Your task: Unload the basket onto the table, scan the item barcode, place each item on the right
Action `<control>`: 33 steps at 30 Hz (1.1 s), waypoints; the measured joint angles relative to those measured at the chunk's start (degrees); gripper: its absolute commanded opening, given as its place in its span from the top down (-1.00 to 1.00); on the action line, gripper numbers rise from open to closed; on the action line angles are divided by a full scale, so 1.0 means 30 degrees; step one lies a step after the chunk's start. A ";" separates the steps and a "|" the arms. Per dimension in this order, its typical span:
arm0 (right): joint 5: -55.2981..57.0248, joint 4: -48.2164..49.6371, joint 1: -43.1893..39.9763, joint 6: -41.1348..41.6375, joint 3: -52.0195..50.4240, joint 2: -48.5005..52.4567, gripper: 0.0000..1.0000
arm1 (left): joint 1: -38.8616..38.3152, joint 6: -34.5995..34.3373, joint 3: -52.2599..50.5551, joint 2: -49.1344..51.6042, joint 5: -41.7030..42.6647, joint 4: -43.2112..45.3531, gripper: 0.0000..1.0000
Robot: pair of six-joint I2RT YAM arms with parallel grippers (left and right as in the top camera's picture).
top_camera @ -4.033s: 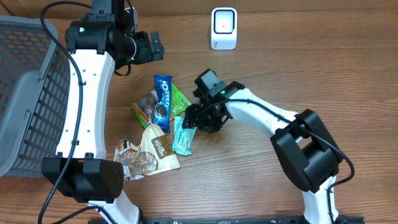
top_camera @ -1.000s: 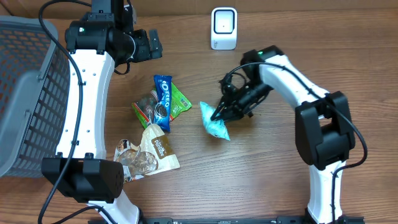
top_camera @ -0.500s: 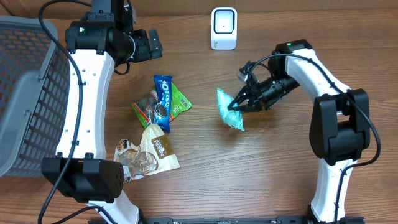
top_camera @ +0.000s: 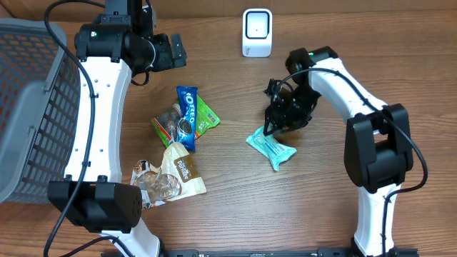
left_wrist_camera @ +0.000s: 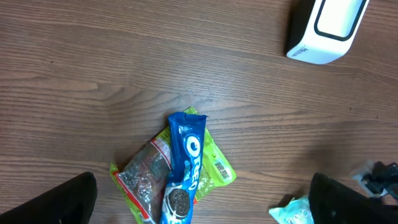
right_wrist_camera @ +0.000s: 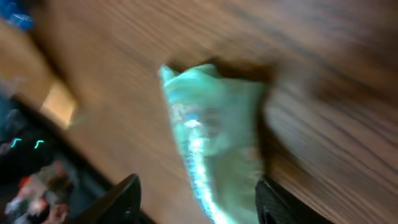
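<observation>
Likely repositioning: right gripper [top_camera: 275, 121] apart over loose teal packet [top_camera: 271, 148], short of scanner [top_camera: 257, 32]; left gripper [top_camera: 175, 51] wide apart. Next: grip packet, present its code to scanner.

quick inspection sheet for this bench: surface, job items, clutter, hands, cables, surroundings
surface: wooden table, no spills seen
job's things: white scanner at the far edge; teal packet lying flat on the table
clutter: Oreo pack lying over a green packet; snack bags nearer the front
hands: left hand open, empty; right hand open, just above the teal packet
cables: black cable runs along the left arm
surroundings: grey mesh basket at the left edge
</observation>
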 measured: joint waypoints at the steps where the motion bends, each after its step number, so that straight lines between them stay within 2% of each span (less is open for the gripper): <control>1: 0.0882 -0.0284 0.0233 0.0597 0.0532 0.0000 -0.28 | 0.0000 0.0000 0.0000 0.0000 0.0000 0.0000 -1.00; 4: 0.3111 -0.0561 0.1122 0.2040 0.1953 -0.0015 -0.30 | 0.0000 0.0000 0.0000 0.0000 0.0000 0.0000 -0.99; 6: 0.4750 -0.0714 0.1982 0.3774 0.2331 -0.0080 -0.43 | 0.0000 0.0000 0.0000 0.0000 0.0000 0.0000 -1.00; 8: 0.6091 -0.1370 0.2783 0.6346 0.2382 -0.0087 -0.46 | 0.0000 0.0000 0.0000 0.0000 0.0000 0.0007 -1.00; 10: 0.6433 -0.1821 0.3177 0.8561 0.2237 -0.0087 -0.46 | 0.0000 0.0000 0.0000 0.0000 0.0000 0.0000 -0.99; 13: 0.5654 -0.1996 0.2776 0.9865 0.1501 -0.0117 -0.47 | 0.0000 0.0000 0.0000 0.0000 0.0000 0.0000 -1.00; 20: 0.2550 -0.1778 -0.0226 0.8983 -0.0787 -0.0117 -0.41 | 0.0000 0.0000 0.0000 0.0000 0.0000 0.0000 -1.00; 22: 0.1763 -0.1530 -0.0561 0.8342 -0.1151 -0.0117 -0.31 | 0.0000 0.0000 0.0000 0.0000 0.0000 0.0000 -1.00; 25: 0.1290 -0.1049 -0.0423 0.7271 -0.1537 -0.0117 -0.29 | 0.0000 0.0000 0.0000 0.0000 0.0000 0.0000 -1.00; 29: 0.3344 0.0117 0.0175 0.6943 -0.1472 -0.0313 -0.29 | 0.0000 0.0000 0.0000 0.0000 0.0000 0.0007 -1.00; 33: 0.7074 0.0787 0.1683 0.6943 -0.0903 -0.1362 -0.30 | 0.0000 0.0000 0.0000 0.0000 0.0000 0.0000 -1.00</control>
